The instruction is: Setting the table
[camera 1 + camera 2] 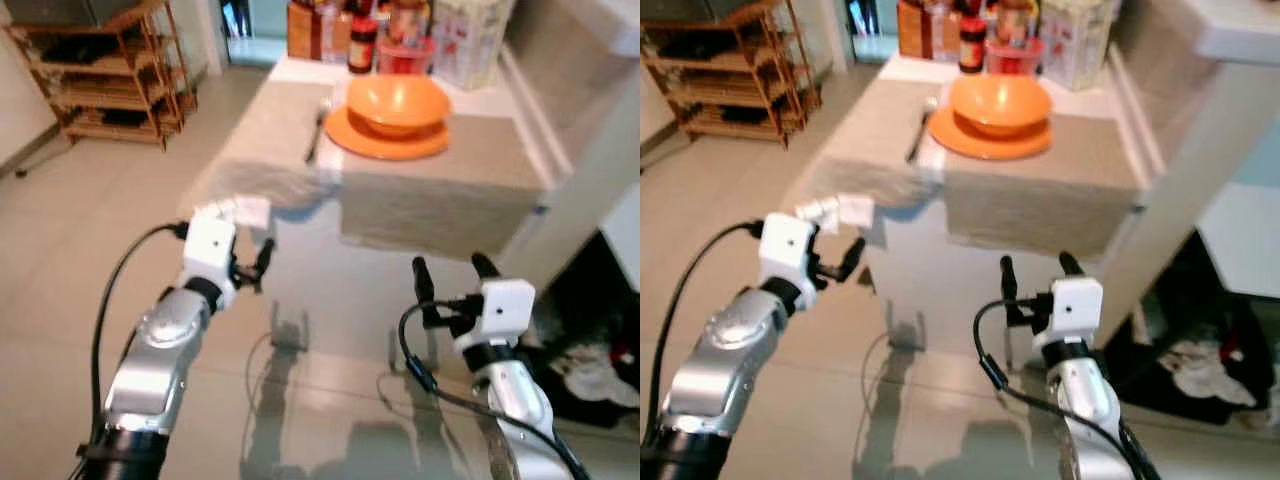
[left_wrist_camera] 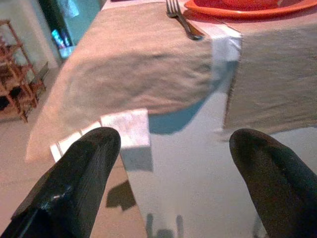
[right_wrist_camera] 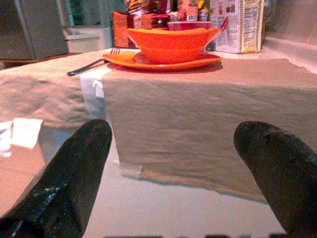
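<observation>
At the near edge of the table, both grippers hang empty with one place already laid.

Up on the table [image 1: 300, 70], an orange bowl [image 1: 398, 102] sits on an orange plate [image 1: 388, 142] that rests on a beige placemat [image 1: 470, 165], with a fork [image 1: 317, 130] lying just beside the plate on its left, the usual arrangement for a single setting. A second beige placemat [image 1: 265, 140] lies to the left and droops over the table edge, likely because it has yet to be straightened. The left gripper [image 1: 255, 268] hovers below that drooping corner, fingers [image 2: 74, 183] spread and holding nothing, seemingly aimed at the cloth. The right gripper [image 1: 450, 275] is likewise unclenched and empty, low in front of the table. Bottles and packets [image 1: 390, 35] crowd the far end, out of the eating area.
</observation>
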Robot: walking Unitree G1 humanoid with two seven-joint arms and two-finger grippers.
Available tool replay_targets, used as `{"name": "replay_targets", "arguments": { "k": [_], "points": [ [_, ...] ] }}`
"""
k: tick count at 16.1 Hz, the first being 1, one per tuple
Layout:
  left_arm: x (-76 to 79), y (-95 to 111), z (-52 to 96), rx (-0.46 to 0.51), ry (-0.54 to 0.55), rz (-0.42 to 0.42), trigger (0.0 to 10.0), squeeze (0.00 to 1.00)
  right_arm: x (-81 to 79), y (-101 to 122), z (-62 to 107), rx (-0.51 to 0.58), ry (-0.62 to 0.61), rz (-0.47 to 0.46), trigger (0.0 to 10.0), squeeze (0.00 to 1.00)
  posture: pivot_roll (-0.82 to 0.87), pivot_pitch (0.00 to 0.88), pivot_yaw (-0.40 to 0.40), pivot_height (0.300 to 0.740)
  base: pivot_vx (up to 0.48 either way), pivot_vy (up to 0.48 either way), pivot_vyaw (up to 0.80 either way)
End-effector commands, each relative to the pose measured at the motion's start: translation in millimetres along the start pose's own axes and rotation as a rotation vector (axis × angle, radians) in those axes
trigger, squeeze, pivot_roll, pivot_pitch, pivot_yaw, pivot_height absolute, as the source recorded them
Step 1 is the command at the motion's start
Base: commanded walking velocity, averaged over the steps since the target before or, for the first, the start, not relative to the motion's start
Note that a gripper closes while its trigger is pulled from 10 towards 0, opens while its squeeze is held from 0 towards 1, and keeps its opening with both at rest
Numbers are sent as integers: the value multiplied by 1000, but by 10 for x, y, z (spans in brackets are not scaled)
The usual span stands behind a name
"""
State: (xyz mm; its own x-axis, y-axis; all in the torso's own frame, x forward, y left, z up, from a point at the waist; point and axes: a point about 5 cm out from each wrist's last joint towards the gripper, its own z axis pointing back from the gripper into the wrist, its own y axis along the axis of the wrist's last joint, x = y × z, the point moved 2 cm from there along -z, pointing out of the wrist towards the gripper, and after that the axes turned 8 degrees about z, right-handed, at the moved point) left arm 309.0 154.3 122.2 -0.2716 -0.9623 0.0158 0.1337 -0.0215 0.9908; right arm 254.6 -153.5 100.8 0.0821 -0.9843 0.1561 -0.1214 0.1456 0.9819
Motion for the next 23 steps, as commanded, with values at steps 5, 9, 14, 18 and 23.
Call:
{"name": "replay_targets", "arguments": {
  "k": [5,9,14,18,23],
  "points": [
    [155,125,-48,54,-55,-19,10000,0,106,-18,7,-9,-44,14,10000,0,-60,0,20,740,153,115,-446],
    [164,130,-58,58,-54,-26,10000,0,96,-14,0,-8,-38,21,10000,0,-61,0,20,740,0,-349,0],
    [161,132,-64,62,-51,-27,10000,0,74,-37,-2,-13,-29,23,10000,0,-55,0,19,740,0,-453,0],
    [140,125,-79,55,-39,-36,10000,0,62,-43,0,-15,-24,23,10000,0,-56,0,17,740,309,-362,0],
    [128,119,-84,57,-21,-26,10000,0,58,-49,8,-20,-23,25,10000,0,-57,0,16,740,142,-64,0]
  ]
}}
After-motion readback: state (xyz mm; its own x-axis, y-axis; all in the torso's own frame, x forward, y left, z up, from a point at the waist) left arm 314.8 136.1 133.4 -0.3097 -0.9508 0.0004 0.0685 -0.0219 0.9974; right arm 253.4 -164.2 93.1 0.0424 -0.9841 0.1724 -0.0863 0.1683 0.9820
